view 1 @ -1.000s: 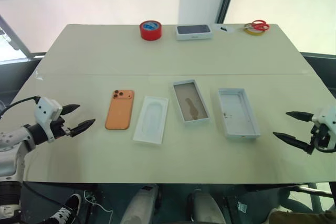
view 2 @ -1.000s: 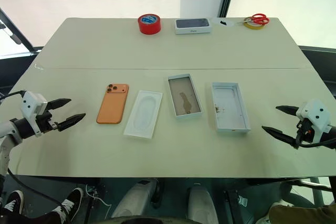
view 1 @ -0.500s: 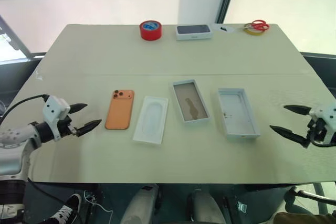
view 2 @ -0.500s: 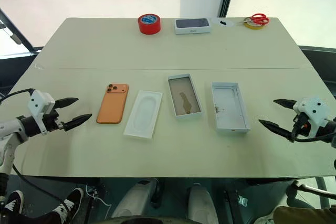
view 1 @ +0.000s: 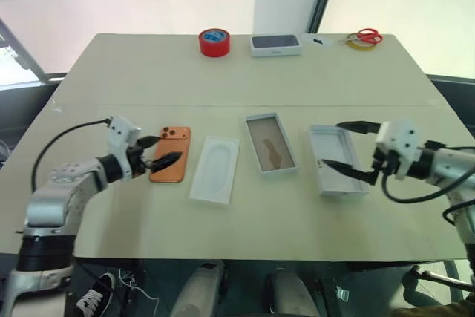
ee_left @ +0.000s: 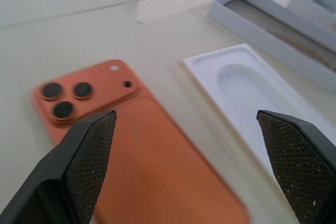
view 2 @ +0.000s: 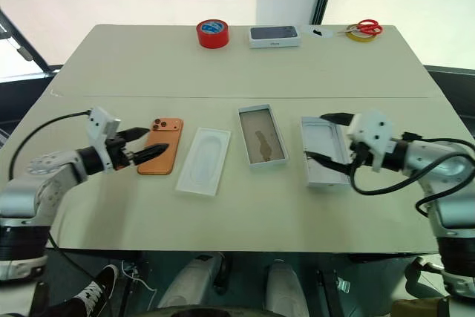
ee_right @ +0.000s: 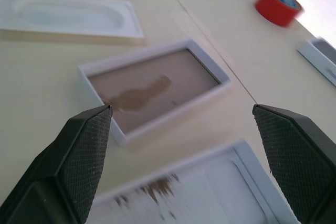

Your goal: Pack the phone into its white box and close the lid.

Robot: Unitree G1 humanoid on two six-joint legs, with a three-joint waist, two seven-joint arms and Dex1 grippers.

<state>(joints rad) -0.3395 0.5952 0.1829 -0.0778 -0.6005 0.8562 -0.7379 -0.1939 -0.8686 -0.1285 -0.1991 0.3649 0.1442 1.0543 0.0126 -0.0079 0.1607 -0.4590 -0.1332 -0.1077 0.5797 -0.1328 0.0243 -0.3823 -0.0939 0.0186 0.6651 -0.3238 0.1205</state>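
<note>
Left gripper: hovering over the near half of the phone, fingers spread wide, gripping nothing.
Phone: lying flat on the table, back up, lenses toward the far side, just left of the insert tray; not yet packed.
Insert tray: resting empty between phone and box, touching neither.
Box: sitting open in the middle of the row, brownish floor showing, nothing inside.
Lid: lying inside-up at the right end of the row, apart from the box.
Right gripper: hanging above the lid, fingers wide apart, holding nothing.
Step in hand: by the look of it, reaching for the pickups, left toward the phone, right toward the lid; packing not begun.
Next move: probably lowering the left fingers to straddle the phone's long edges and pinching; thin slab flat on the table, so likely needing a shallow, careful grip.
</note>
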